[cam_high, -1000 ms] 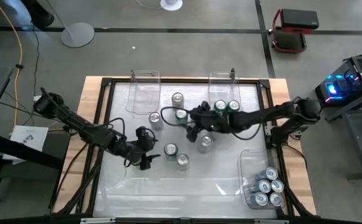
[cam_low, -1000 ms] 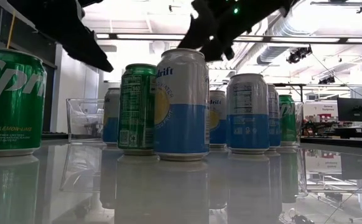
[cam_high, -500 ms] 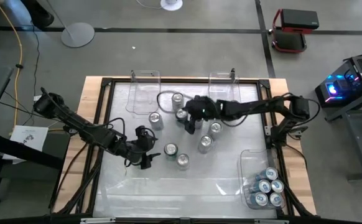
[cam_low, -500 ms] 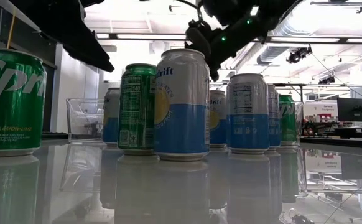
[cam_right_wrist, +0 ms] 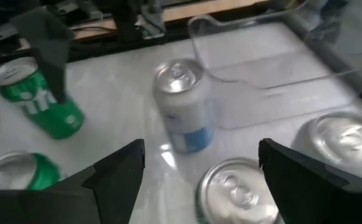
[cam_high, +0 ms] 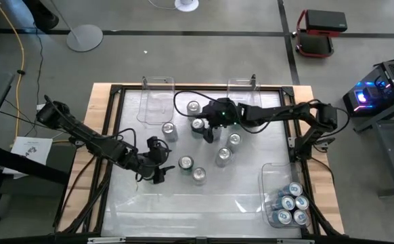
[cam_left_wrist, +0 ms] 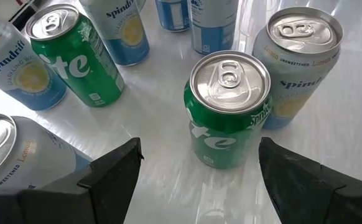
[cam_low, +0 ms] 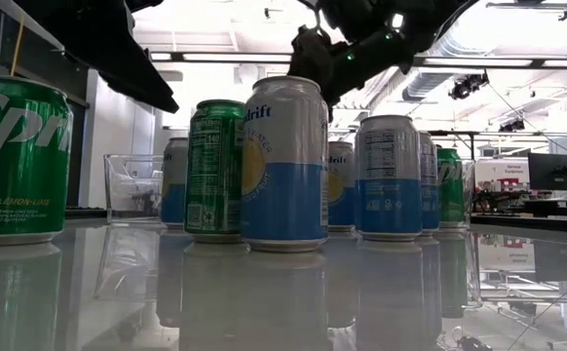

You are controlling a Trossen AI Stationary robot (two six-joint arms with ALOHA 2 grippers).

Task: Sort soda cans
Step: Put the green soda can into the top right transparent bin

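Several soda cans stand upright on the table, green ones and blue-and-white ones. My left gripper (cam_high: 160, 163) (cam_left_wrist: 199, 149) is open, raised over the table's left middle. A green can (cam_left_wrist: 229, 106) (cam_high: 185, 163) stands just ahead of its fingers, untouched. My right gripper (cam_high: 207, 130) (cam_right_wrist: 201, 149) is open and hovers above the far middle cluster. A silver can top (cam_right_wrist: 237, 193) shows below its fingers, and a blue-and-white can (cam_right_wrist: 184, 115) (cam_high: 193, 107) stands beyond. In the low view the right gripper (cam_low: 313, 44) hangs above the can tops.
Two clear bins (cam_high: 158, 98) (cam_high: 243, 91) stand at the far edge. A third clear bin (cam_high: 271, 177) at the near right corner holds several cans. More cans (cam_high: 223, 156) (cam_high: 198, 174) stand mid-table. The near part of the table (cam_high: 183, 210) is bare.
My right gripper has moved toward the far edge and slightly left, from above the middle cans to the far cluster, staying open. The cans have not moved.
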